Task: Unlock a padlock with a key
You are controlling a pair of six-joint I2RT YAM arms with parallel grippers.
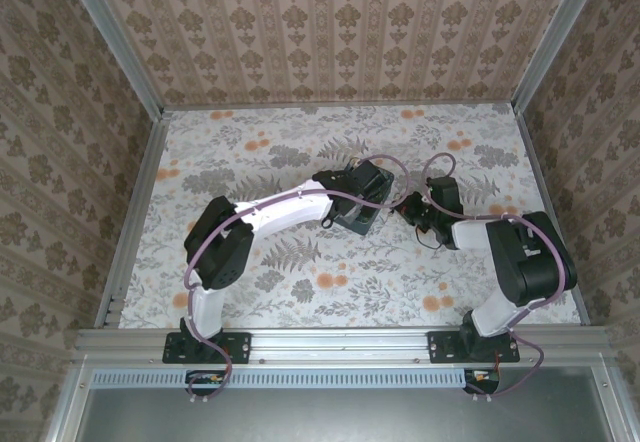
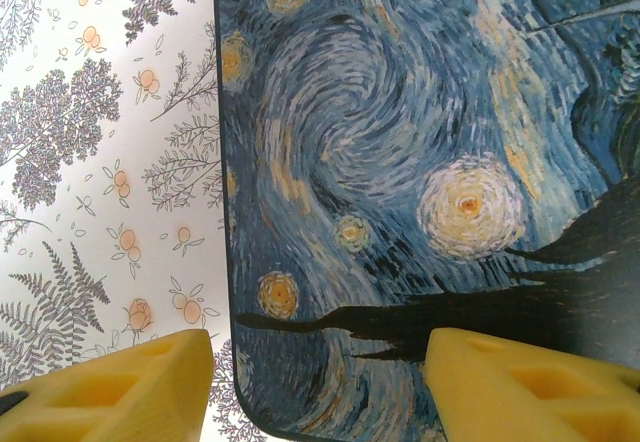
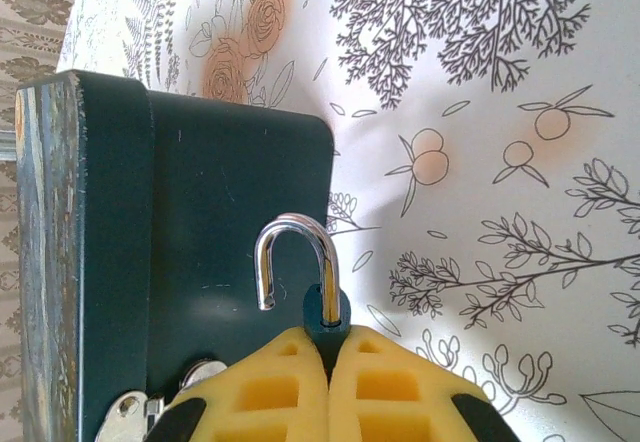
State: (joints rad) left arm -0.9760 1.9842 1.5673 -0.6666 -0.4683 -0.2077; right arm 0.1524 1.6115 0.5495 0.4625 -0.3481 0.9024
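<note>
Padlock (image 3: 296,222): shackle arched, one leg free, apparently sprung. Right hand (image 3: 327,337): pressed together, pinching its body. Left hand (image 2: 320,337): spread over box (image 2: 400,162). Next: confirm release, ease clear

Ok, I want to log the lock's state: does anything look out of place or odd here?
The padlock shackle stands open: one leg ends free beside the box, while the other runs into the body, which is pinched in the right gripper. Nothing looks spilled or damaged.
</note>
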